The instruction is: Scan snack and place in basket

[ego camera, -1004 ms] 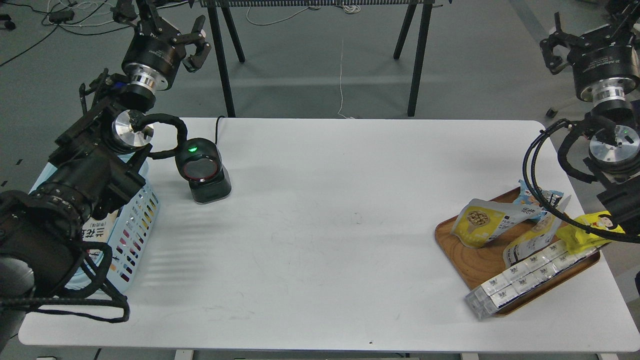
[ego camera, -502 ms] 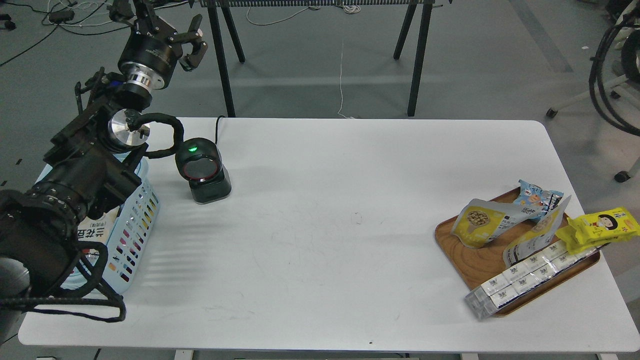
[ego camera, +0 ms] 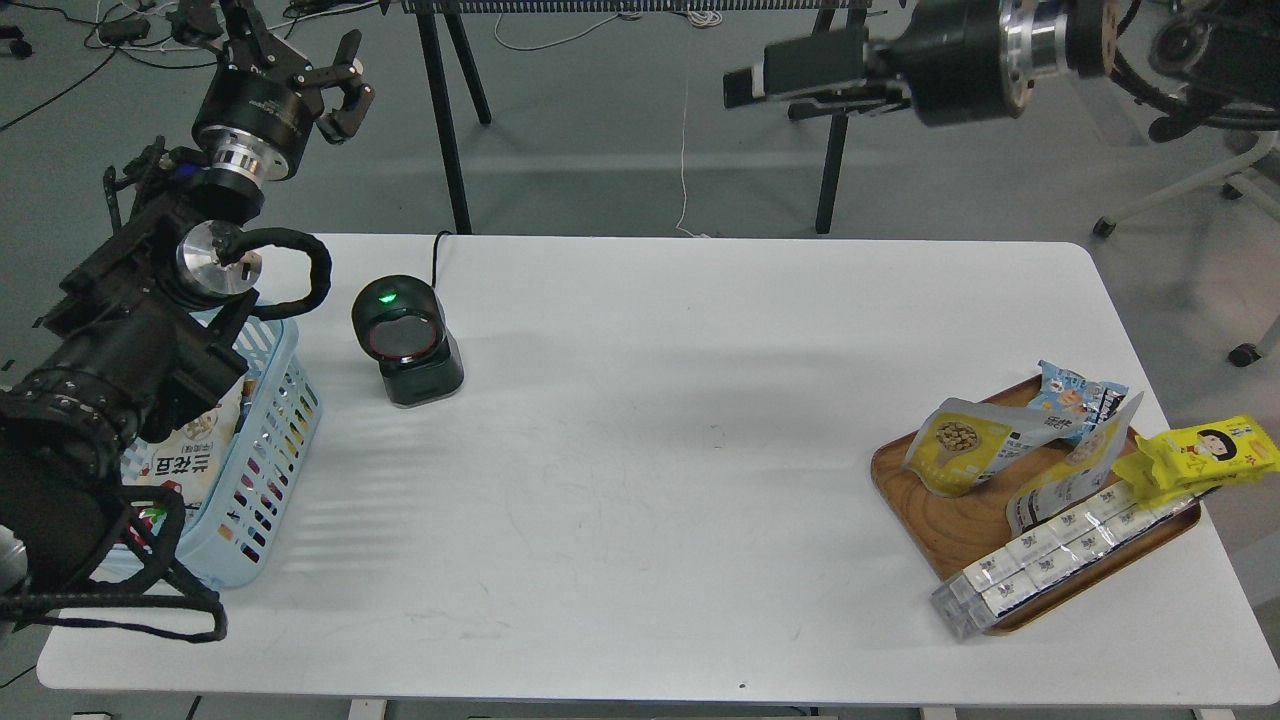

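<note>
1. Risk, as we judge it: our right gripper point(ego camera: 745, 88) hangs high above the far edge of the white rectangular table point(ego camera: 660, 420), well apart from the snacks. A long reach down to the round-cornered wooden tray point(ego camera: 945, 525) could end off target. Its fingers are parted; they look side-on and dark.
2. The snacks overlap on the tray, so pulling one may drag another. The yellow crinkly foil packet point(ego camera: 1200, 455) overhangs the tray's right rim and could slide off.
3. Our left gripper point(ego camera: 335, 85) hovers behind the table with fingers spread, holding nothing.
4. The glossy yellow-and-grey pouch point(ego camera: 965, 440) is slick and floppy, so it may slip or fold and hide its code from the black domed scanner point(ego camera: 405, 340).
5. The pale blue perforated plastic basket point(ego camera: 265, 440) already holds a white bag point(ego camera: 190, 455); our left arm overhangs it and may block a drop.
</note>
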Robot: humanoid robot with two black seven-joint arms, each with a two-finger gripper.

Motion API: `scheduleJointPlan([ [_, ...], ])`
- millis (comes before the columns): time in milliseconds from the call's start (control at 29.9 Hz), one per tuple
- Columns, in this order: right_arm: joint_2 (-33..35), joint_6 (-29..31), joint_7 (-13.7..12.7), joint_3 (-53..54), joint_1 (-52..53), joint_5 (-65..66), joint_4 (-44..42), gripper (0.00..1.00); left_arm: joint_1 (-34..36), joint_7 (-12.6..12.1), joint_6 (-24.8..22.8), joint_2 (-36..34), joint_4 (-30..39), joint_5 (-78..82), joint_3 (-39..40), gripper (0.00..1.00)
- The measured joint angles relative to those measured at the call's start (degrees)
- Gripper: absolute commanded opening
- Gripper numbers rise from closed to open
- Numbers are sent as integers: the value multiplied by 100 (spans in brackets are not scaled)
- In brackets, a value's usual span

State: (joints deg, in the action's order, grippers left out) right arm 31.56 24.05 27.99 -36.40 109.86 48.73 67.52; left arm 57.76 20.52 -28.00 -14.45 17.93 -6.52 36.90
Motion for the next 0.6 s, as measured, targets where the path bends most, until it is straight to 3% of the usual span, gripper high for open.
scheduleJointPlan([
  [201,-10,-315,6,-578,389,1945,1111,98,-31,28,0,-6,0,0,9,100],
  [602,16,-626,0,-1784,423,4511,1967,94,-278,31,0,-74,0,0,18,100],
])
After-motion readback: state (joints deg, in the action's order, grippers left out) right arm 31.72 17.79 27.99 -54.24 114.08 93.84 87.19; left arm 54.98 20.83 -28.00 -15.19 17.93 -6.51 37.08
